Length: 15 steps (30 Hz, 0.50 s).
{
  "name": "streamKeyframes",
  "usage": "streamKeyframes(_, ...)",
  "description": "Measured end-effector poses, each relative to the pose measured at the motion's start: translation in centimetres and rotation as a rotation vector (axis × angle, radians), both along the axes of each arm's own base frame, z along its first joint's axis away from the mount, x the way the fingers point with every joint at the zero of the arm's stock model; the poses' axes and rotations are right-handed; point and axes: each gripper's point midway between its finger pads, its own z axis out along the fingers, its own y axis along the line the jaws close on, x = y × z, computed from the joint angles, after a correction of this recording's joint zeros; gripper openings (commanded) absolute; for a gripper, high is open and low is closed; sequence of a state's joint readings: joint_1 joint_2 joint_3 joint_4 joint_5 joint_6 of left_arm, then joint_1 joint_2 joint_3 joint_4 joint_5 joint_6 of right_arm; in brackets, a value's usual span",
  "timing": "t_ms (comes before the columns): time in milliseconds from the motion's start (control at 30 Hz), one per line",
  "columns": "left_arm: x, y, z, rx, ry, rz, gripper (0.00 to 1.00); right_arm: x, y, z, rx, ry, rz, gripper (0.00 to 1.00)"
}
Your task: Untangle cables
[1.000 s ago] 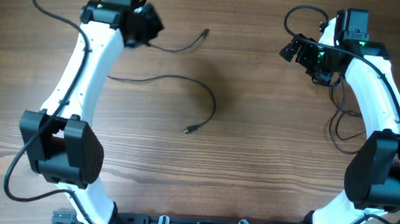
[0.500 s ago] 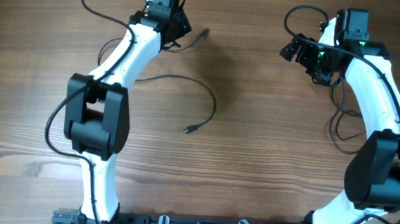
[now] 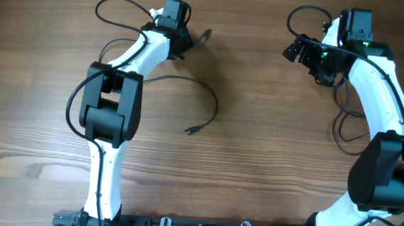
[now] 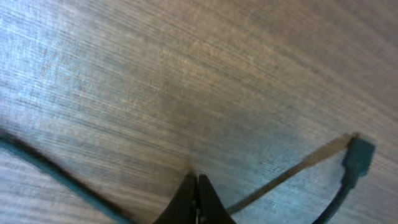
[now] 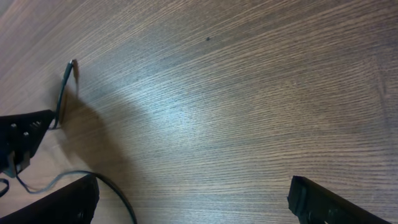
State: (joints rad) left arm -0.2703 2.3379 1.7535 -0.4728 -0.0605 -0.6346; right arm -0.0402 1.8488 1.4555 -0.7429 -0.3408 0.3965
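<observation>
Top centre, the left tool [image 4: 196,190] is clamped shut beside a short cord [image 3: 198,43]; its grip is unclear. The right tool [image 5: 193,183] gapes empty upper right, probably ready to help.

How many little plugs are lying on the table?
2. The top plug lies just right of the left gripper. The middle plug lies further down, at the end of a curved cable. More may be hidden.

We hold our left arm [image 3: 136,57] stretched far forward, elbow folded, the left gripper [image 3: 184,43] pinched tight, fingertips meeting. Our right arm [image 3: 387,94] curls inward, the right gripper [image 3: 299,52] spread wide apart.
</observation>
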Motion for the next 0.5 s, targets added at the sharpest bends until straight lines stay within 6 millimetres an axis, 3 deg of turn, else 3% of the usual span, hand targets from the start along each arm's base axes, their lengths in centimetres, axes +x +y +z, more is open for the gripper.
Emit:
streamKeyframes(267, -2.9, -1.7, -0.3, -0.081, 0.137, -0.059, 0.07, 0.0, 0.0, 0.0, 0.000, 0.000, 0.000, 1.00)
streamKeyframes(500, -9.0, -4.3, -0.6, -0.087, 0.356, -0.130, 0.12, 0.0, 0.0, 0.0, 0.000, 0.000, 0.000, 1.00)
